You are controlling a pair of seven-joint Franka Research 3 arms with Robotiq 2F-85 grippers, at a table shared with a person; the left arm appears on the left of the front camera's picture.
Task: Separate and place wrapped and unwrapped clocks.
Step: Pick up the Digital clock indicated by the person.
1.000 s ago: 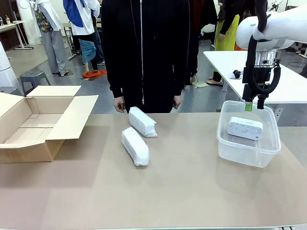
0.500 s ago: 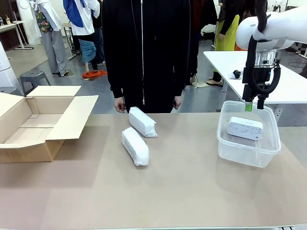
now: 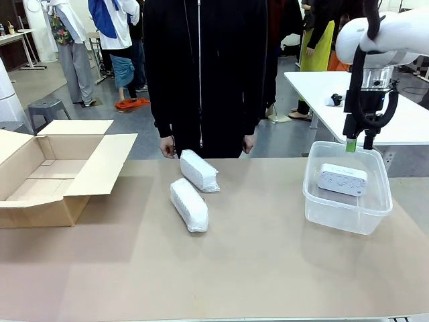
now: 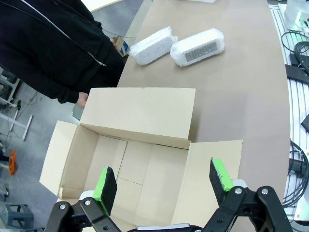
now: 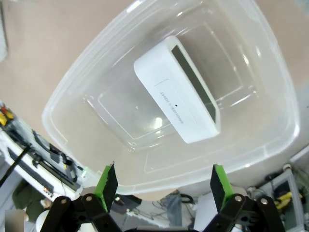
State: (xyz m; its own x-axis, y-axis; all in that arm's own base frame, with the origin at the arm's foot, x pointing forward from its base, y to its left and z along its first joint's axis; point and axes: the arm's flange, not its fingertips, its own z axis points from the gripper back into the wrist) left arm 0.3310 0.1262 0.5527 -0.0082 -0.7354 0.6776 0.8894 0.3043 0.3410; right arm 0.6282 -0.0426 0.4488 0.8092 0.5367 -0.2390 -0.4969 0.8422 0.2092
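Observation:
Two wrapped clocks lie mid-table in the front view: one (image 3: 199,170) near the person, the other (image 3: 189,204) closer to me; both wrapped clocks (image 4: 151,45) (image 4: 198,46) show again in the left wrist view. The bare white unwrapped clock (image 3: 342,179) (image 5: 176,89) lies inside the clear tub (image 3: 315,200) (image 5: 270,96). My right gripper (image 3: 358,143) (image 5: 163,182) hangs open above the tub's far rim, holding nothing. My left gripper (image 4: 164,184) is open and empty above the open cardboard box (image 4: 140,169).
The cardboard box (image 3: 40,194) stands at the table's left with its flaps spread. A person in black stands at the far edge, hands (image 3: 167,145) hanging beside the wrapped clocks. Bare tabletop stretches along the front.
My right gripper has risen slightly and drifted a little right above the tub. Nothing else has moved.

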